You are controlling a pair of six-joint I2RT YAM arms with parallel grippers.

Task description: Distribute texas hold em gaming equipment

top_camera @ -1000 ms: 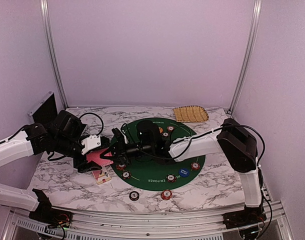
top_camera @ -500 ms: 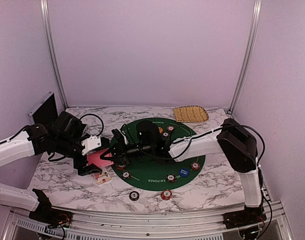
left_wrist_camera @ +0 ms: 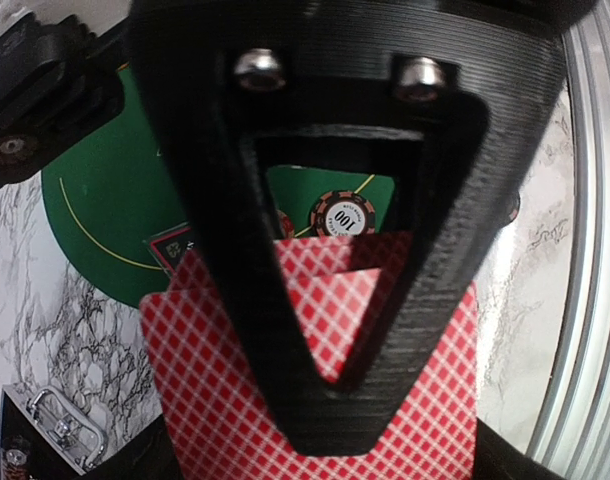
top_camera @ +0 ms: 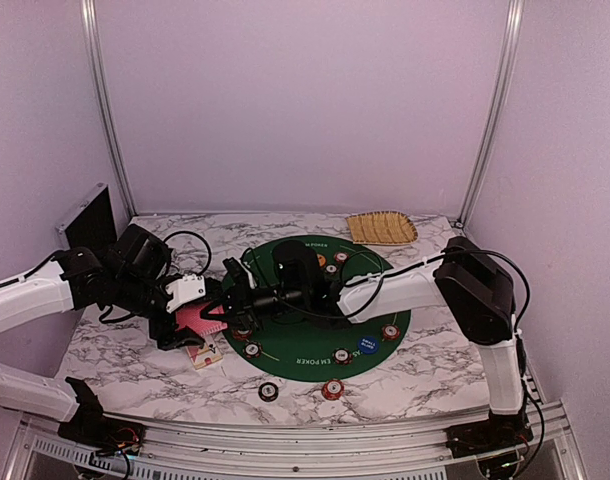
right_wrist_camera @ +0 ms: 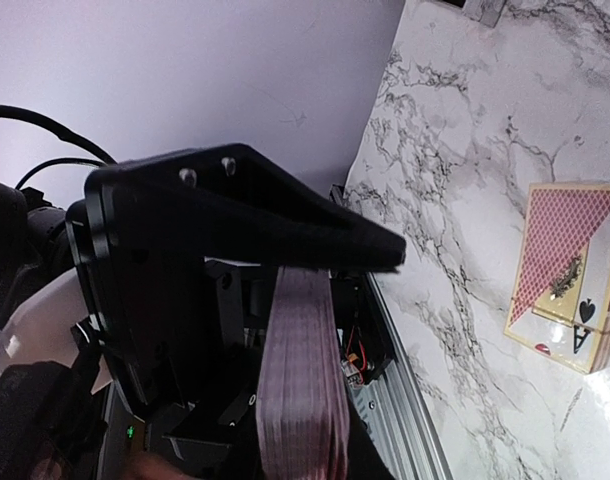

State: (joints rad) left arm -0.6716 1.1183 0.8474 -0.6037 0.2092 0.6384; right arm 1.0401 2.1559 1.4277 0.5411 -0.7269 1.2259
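Note:
My right gripper point(top_camera: 231, 298) reaches left over the green mat point(top_camera: 385, 300) and is shut on a deck of red-backed playing cards point(right_wrist_camera: 300, 400), seen edge-on under its upper finger point(right_wrist_camera: 285, 225). My left gripper point(top_camera: 190, 316) meets it at the mat's left edge. Its upper finger point(left_wrist_camera: 335, 410) lies over the fanned red-backed cards point(left_wrist_camera: 215, 380), which sit between its jaws. It is not pinching them. Several striped poker chips point(top_camera: 342, 355) lie on and in front of the mat. One chip point(left_wrist_camera: 342, 213) shows past the cards. A blue button point(top_camera: 366, 343) lies front right.
A card box point(top_camera: 203, 351) lies on the marble under the left gripper, its ace print showing in the right wrist view point(right_wrist_camera: 570, 275). A tan woven tray point(top_camera: 381, 228) sits at the back right. A dark panel point(top_camera: 85, 222) leans at the back left. Two chips point(top_camera: 269, 391) rest near the front edge.
The left gripper has stayed almost still around the red cards. The right arm and its deck have stayed where they were.

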